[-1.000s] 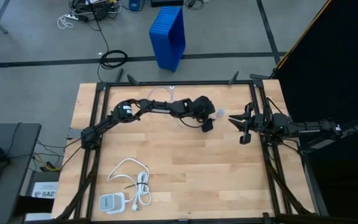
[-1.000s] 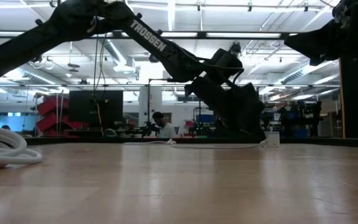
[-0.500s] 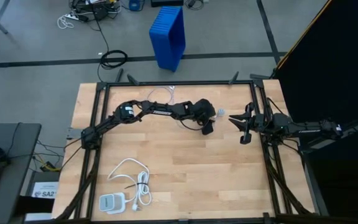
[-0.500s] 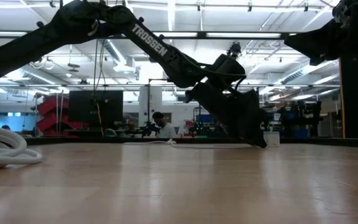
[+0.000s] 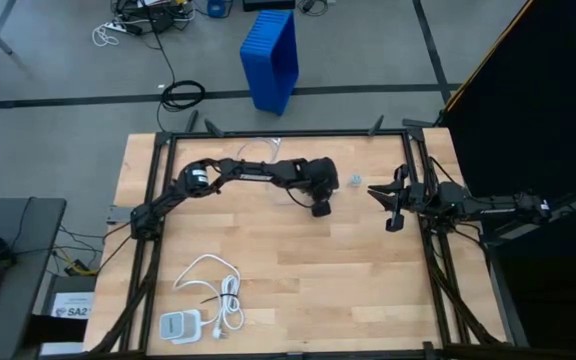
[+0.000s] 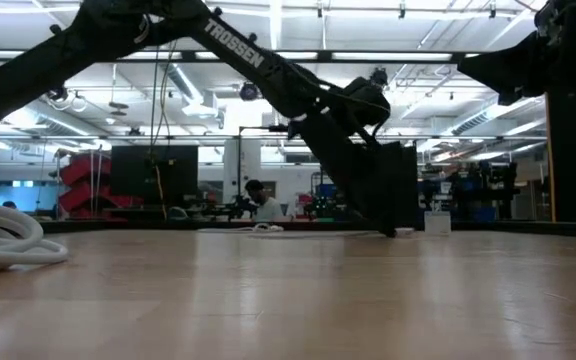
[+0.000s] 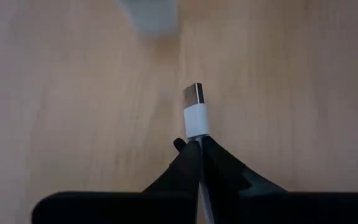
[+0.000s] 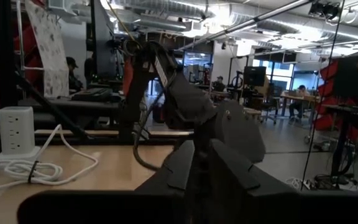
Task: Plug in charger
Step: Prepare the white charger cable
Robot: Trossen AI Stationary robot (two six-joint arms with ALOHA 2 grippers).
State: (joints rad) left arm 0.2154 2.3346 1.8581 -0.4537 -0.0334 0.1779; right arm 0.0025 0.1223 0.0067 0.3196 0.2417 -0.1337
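My left gripper [image 5: 320, 209] is over the table's far middle, slanting down, shut on the plug [image 7: 194, 115] of a thin white cable [image 6: 298, 232]. The rest of that cable lies along the far edge. A small pale cube [image 5: 356, 180] stands just right of the gripper and shows blurred ahead of the plug in the left wrist view. The power strip, a pale tower with outlets, stands upright at the near left corner with its thick white coiled cord [image 5: 213, 290] beside it. My right gripper [image 5: 386, 205] waits shut at the right edge. My left gripper pinches the cable right behind its white plug body [image 7: 196, 127] between the two fingertips [image 7: 188, 165]. The fingers slant down from the table's left and lie along the cable. The plug sticks out past them, metal end forward, low over the wood; whether it touches I cannot tell.
A black frame [image 5: 268, 133] runs around the wooden tabletop. Bare wood [image 5: 318, 280] lies between the two arms and the near edge. A blue crate [image 5: 271, 58] stands on the floor beyond the far edge.
My left gripper has closed its fingers, tipped more steeply down and drawn back toward the table's left, away from the small pale cube. The thin cable's plug end has come with it.
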